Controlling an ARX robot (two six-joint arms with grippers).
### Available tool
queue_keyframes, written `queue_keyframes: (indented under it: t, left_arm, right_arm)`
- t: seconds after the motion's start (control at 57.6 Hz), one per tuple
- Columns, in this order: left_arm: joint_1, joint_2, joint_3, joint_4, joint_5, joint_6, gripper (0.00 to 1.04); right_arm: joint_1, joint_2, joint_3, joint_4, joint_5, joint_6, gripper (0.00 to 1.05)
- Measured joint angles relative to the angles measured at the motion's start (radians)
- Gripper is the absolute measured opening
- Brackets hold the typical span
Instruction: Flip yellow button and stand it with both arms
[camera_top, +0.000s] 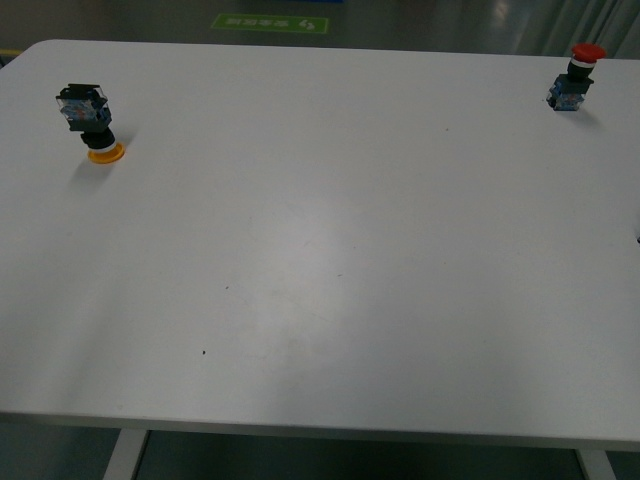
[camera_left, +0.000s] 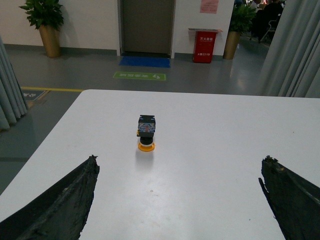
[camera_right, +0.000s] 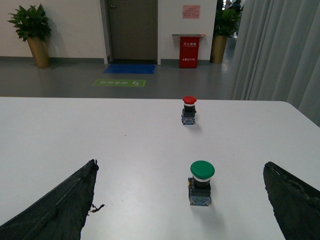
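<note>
Only the dark tips of the left fingers (camera_left: 65, 205) show, the rest cut off at the picture's edge. They are spread wide and hold nothing. The right fingers (camera_right: 62, 205) are likewise released and empty. Ahead of the left pair, well apart from them, the yellow button (camera_left: 146, 132) stands inverted on the white worktop (camera_top: 320, 300) near its far left corner, cap down, contact block up, long axis vertical. A green button (camera_right: 201, 182) stands upright ahead of the right pair, with a red button (camera_right: 189, 110) beyond it.

White table (camera_top: 320, 260): yellow button (camera_top: 88, 120) cap-down at the far left corner, red button (camera_top: 575, 80) upright far right. Green button (camera_right: 201, 182) upright too.
</note>
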Motion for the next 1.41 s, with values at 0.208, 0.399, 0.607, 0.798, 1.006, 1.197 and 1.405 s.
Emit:
queue_keyframes:
  t: [0.208, 0.399, 0.607, 0.798, 1.006, 1.197, 1.405]
  left_arm:
    - [0.000, 0.000, 0.000, 0.000, 0.000, 0.000, 0.98]
    - [0.000, 0.000, 0.000, 0.000, 0.000, 0.000, 0.98]
    - [0.002, 0.105, 0.063, -0.161, -0.134, -0.103, 0.98]
    - [0.299, 0.499, 0.163, -0.037, 0.107, -0.188, 0.98]
    - [0.392, 0.977, 0.347, 0.285, 0.212, -0.072, 0.98]
    - [0.324, 1.307, 0.512, 0.372, 0.233, 0.012, 0.98]
    - [0.262, 1.567, 0.668, 0.437, 0.181, 0.043, 0.98]
  right_arm:
    - [0.000, 0.000, 0.000, 0.000, 0.000, 0.000, 0.97]
    - [0.000, 0.000, 0.000, 0.000, 0.000, 0.000, 0.97]
    - [0.000, 0.000, 0.000, 0.000, 0.000, 0.000, 0.97]
    - [0.000, -0.001, 0.000, 0.000, 0.000, 0.000, 0.97]
    - [0.000, -0.001, 0.000, 0.000, 0.001, 0.000, 0.97]
    - [0.000, -0.001, 0.000, 0.000, 0.000, 0.000, 0.97]
    - [0.000, -0.001, 0.000, 0.000, 0.000, 0.000, 0.97]
